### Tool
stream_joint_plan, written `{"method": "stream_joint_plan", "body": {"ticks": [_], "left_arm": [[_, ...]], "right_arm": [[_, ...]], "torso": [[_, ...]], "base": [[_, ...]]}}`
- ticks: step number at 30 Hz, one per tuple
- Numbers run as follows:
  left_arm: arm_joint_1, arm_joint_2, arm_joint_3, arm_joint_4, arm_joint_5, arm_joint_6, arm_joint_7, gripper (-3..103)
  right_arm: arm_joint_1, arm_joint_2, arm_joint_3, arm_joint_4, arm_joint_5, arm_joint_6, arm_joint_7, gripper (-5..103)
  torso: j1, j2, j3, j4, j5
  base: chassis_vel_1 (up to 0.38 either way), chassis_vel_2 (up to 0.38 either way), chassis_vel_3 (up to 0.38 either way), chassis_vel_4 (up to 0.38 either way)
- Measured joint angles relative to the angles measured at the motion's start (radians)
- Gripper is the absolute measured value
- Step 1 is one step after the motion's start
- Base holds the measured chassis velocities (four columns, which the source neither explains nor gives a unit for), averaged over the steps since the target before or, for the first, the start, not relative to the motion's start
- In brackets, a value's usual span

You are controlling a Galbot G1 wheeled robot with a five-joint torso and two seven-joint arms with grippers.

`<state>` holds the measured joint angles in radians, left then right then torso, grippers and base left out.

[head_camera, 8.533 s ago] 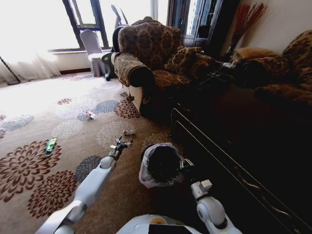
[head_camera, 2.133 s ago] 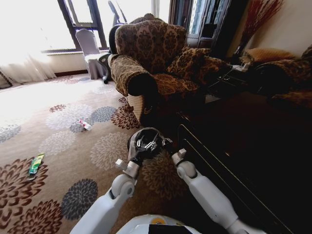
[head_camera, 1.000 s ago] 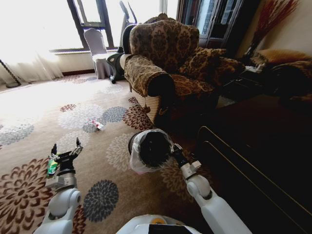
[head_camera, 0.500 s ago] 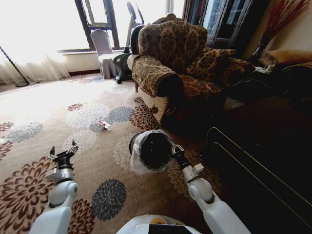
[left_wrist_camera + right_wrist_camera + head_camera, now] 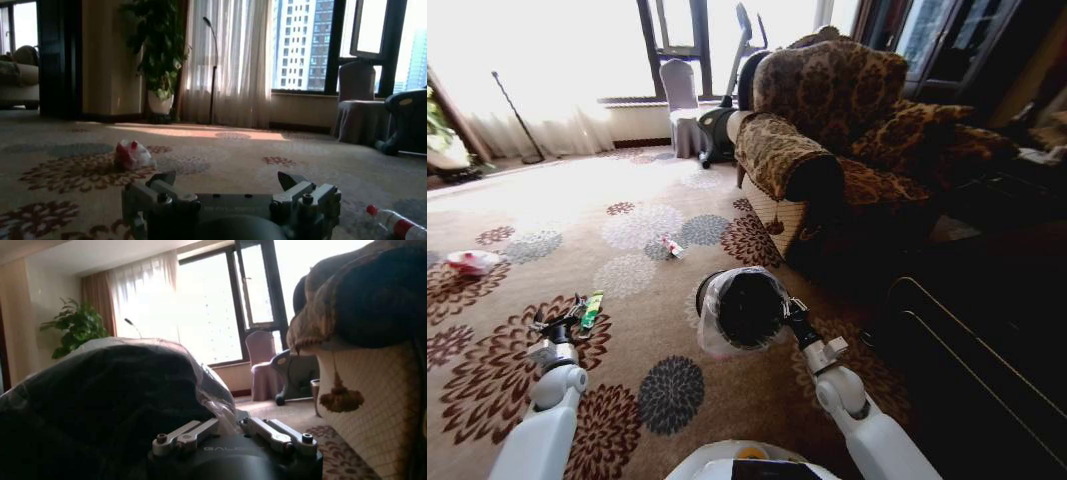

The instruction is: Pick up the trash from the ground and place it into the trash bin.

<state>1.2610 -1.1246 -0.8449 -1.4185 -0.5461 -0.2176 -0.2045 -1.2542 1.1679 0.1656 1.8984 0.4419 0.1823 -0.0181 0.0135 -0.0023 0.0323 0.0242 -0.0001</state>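
On the carpet, left hand open beside green wrapper, right hand clamping trash bin rim, head and left wrist views revealing bottle.

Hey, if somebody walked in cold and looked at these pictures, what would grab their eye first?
Probably the lined trash bin in the middle of the flowered carpet, with the right gripper clamped on its rim. Next, the left gripper, fingers open, low beside a green wrapper, and a pink-and-white crumpled scrap farther left.

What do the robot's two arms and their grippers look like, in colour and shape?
Both arms are smooth, rounded, pale bluish-white shells. The left gripper and right gripper are dark with silver metal linkage fingers fastened by small bolts; the right gripper's body carries faint embossed lettering.
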Motion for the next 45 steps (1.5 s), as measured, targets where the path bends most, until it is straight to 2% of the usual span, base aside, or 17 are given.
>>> {"method": "stream_joint_plan", "body": {"ticks": [2,5,6,7,11,16,24,33,37,45], "left_arm": [[-0.022,0.012,0.023,0.050,-0.004,0.004,0.016,100],[-0.082,0.036,0.068,0.159,0.012,0.006,0.094,100],[-0.082,0.036,0.068,0.159,0.012,0.006,0.094,100],[-0.111,0.046,0.085,0.203,0.026,0.004,0.120,100],[-0.216,0.086,0.167,0.355,0.068,-0.013,0.196,100],[-0.305,0.097,0.226,0.468,0.079,-0.016,0.245,100],[-0.358,0.093,0.291,0.525,0.055,0.008,0.254,100],[-0.395,0.063,0.341,0.567,0.046,0.038,0.266,100],[-0.409,0.052,0.366,0.593,0.049,0.049,0.251,100],[-0.450,0.023,0.385,0.677,0.067,0.105,0.221,100]], "right_arm": [[-0.004,-0.001,0.003,0.000,-0.007,0.000,0.000,0],[-0.008,-0.001,0.004,0.001,-0.009,-0.004,0.000,0],[-0.008,-0.001,0.004,0.001,-0.009,-0.004,0.000,0],[-0.008,-0.001,0.004,0.001,-0.009,-0.005,0.000,0],[-0.006,0.000,-0.001,0.006,-0.022,-0.014,0.000,0],[-0.010,0.000,-0.009,0.013,-0.031,-0.024,0.000,0],[-0.022,0.007,-0.024,0.022,-0.045,-0.027,0.000,0],[-0.031,0.006,-0.025,0.031,-0.049,-0.038,0.000,0],[-0.043,0.001,-0.016,0.036,-0.046,-0.038,0.000,0],[-0.064,-0.001,0.003,0.036,-0.045,-0.032,0.000,0]], "torso": [[0.000,0.000,0.000,0.0002,0.0001],[0.000,0.000,0.000,0.0006,0.0001],[0.000,0.000,0.000,0.0006,0.0001],[0.000,0.000,0.000,0.0007,0.0000],[0.000,0.000,0.000,-0.0001,0.0005],[0.000,0.000,0.000,-0.0010,0.0000],[0.000,0.000,0.000,0.0002,0.0003],[0.000,0.000,0.000,-0.0002,-0.0001],[0.000,0.000,0.000,-0.0008,0.0005],[0.000,0.000,0.000,0.0001,0.0005]], "base": [[0.137,0.152,0.113,0.134],[0.133,0.137,0.127,0.124],[0.128,0.125,0.105,0.121],[0.105,0.125,0.105,0.074],[0.058,0.056,0.067,0.055],[0.000,0.000,0.000,0.000],[-0.022,0.033,0.034,-0.039],[-0.153,0.177,0.175,-0.168],[-0.184,0.183,0.152,-0.163],[-0.038,0.033,0.022,-0.023]]}}
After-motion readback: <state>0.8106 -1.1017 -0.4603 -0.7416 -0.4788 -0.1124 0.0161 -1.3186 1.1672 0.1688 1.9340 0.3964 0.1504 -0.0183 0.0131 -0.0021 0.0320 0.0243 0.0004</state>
